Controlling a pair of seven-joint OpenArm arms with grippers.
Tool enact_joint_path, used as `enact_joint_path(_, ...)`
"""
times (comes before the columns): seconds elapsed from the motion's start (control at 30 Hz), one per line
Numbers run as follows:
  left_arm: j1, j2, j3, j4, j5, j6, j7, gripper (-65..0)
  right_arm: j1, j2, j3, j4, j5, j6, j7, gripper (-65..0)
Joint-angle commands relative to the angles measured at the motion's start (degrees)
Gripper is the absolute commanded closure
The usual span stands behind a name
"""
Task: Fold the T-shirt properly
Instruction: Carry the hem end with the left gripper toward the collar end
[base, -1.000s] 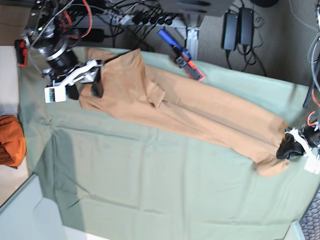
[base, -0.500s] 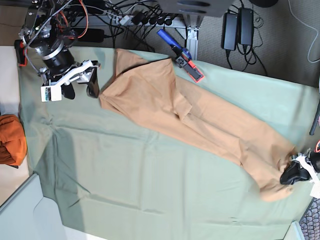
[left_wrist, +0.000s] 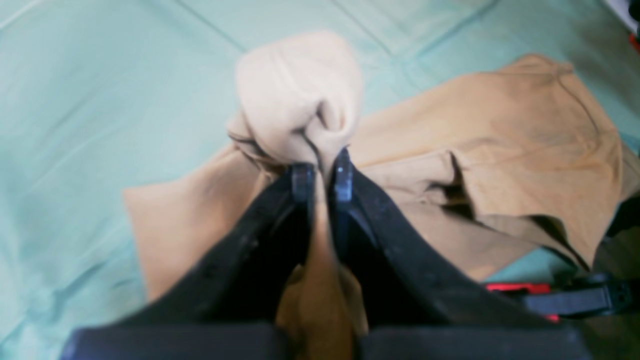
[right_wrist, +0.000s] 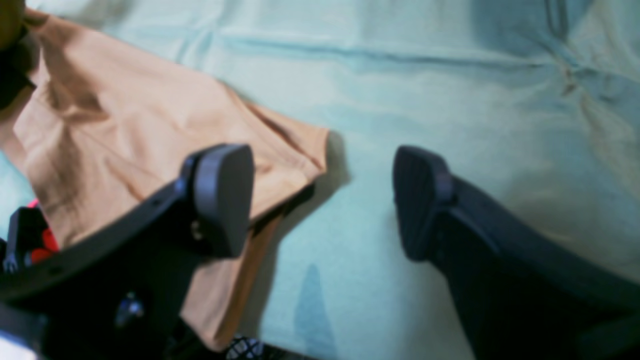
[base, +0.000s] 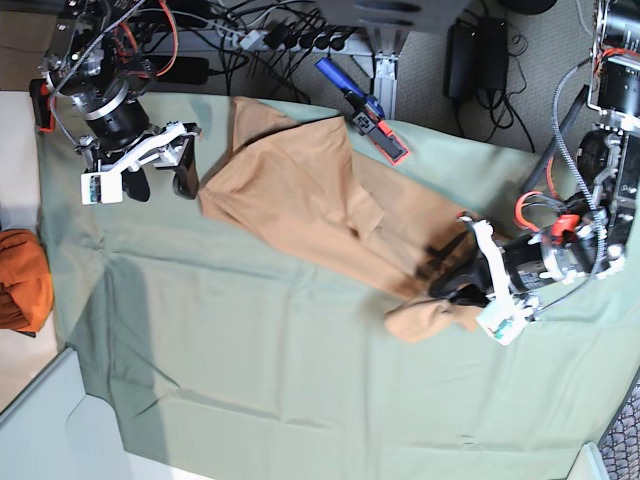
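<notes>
While the right pincer (base: 163, 170) stays spread, the left pincer (base: 447, 280), pinching the T-shirt (base: 300, 195), has dragged its end inward.

— Of what is the T-shirt (base: 300, 190) made?
— Soft, matt peach-tan cloth, creased. The pale green sheet (base: 300, 380) is matt cloth too, lined with fold marks.
— And the right gripper (right_wrist: 322, 200)?
— Matt black plastic; both pads are smooth.

T-shirt (base: 300, 200) on green cloth (base: 260, 360)
</notes>
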Motion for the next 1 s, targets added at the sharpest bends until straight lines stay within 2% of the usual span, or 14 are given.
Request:
enact_joint_path(0.0, -1.07, 0.28, 0.50, 0.81, 0.57, -0.52, -1.66, 0.0, 0.15, 0.66, 0.46, 0.92, 0.83, 5.44, 1.31, -43.7)
enact_joint_path(0.2, -1.09, 0.26, 3.52, -2.78, 12.57, -0.52, -5.22, 0.0, -0.02, 0.66, 0.48, 0.92, 1.03, 5.44, 0.87, -43.7)
enact_joint_path(0.27, -1.11, -0.57, 3.52, -4.00, 13.31, -0.52, -5.29, 0.0, -0.02, 0.66, 0.48, 0.92, 1.05, 5.44, 0.90, -43.7)
enact_joint_path(0.33, -1.09, -1.40, 3.52, -4.28, 13.49, 1.20, -5.29, 0.0, 0.00, 0.66, 0.48, 0.92, 1.09, 5.44, 0.90, -43.7)
enact_joint_path(0.5, -0.57, -1.70, 3.54, -4.31, 13.42, 1.16, -5.16, 0.0, 0.00, 0.63, 0.46, 0.92, 1.53, 5.44, 0.90, -43.7)
enact_joint_path(0.53, -0.39, -1.70, 3.65, -4.31, 13.40, 1.11, -5.31, -6.8, 0.00, 0.63, 0.46, 0.92, 1.53, 5.44, 0.92, -43.7)
enact_joint_path(0.63, 0.24, -1.68, 3.69, -4.28, 10.47, 1.11, -5.29, -38.0, 0.00, 0.63, 0.46, 0.92, 1.55, 5.44, 0.98, -43.7)
enact_joint_path(0.67, 0.39, -1.68, 3.69, -4.28, 8.61, 1.11, -5.29, -42.6, -0.02, 0.63, 0.46, 0.90, 1.55, 5.44, 1.09, -43.7)
enact_joint_path(0.83, 0.33, 0.07, 3.67, -3.74, 4.15, 0.98, -5.51, -43.0, -0.02, 0.37, 0.46, 0.90, 2.16, 5.35, 0.52, -43.7)
enact_joint_path(0.97, 0.00, 1.31, 3.63, -1.60, 0.79, 0.63, -5.49, -43.0, -0.87, -2.78, 0.46, -0.57, 1.64, 2.01, -0.20, -43.7)
